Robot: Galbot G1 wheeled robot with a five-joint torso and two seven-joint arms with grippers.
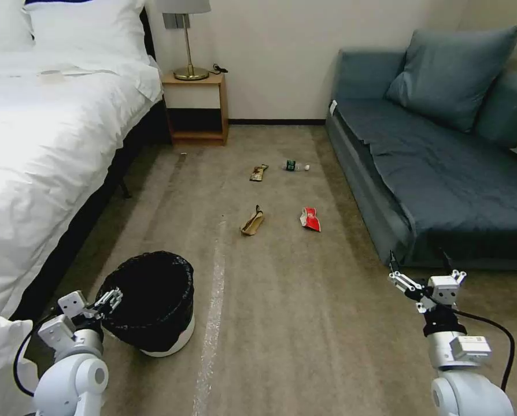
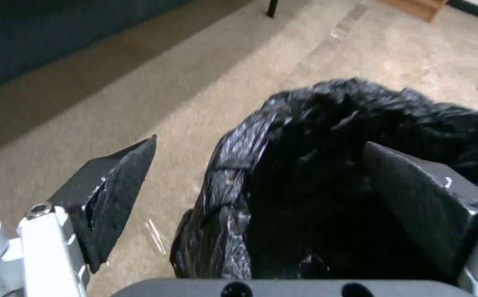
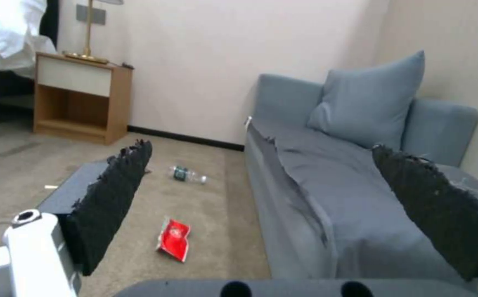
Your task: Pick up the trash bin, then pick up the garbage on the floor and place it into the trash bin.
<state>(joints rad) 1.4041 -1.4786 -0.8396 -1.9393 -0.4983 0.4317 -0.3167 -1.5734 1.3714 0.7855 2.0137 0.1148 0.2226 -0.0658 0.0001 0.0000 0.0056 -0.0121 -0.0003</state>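
A: Where was the trash bin [image 1: 154, 300]?

B: On the carpet near the bed [image 1: 50, 150], low at the robot's left, its black bag [image 2: 305, 165] draped over the rim. The left end effector [image 1: 99, 306] stood spread wide astride that rim, 1 pad outside the wall and 1 over the bag's mouth, gripping nothing; I'd judge it was lined up to pinch the rim for the lift.

A: And the garbage?

B: 4 pieces lay farther up the floor: tan paper bag [image 1: 252, 222], red-and-white wrapper [image 1: 310, 219], snack bar wrapper [image 1: 258, 172], small bottle [image 1: 296, 166], all well apart from the bin. The right end effector [image 1: 423, 277] hung spread and empty by the sofa [image 1: 443, 190], pointed toward them, probably waiting.

A: Anything unclear?

B: The bin's inside was just blackness, so I couldn't tell whether it held anything, and whether either pad touched the plastic was unclear
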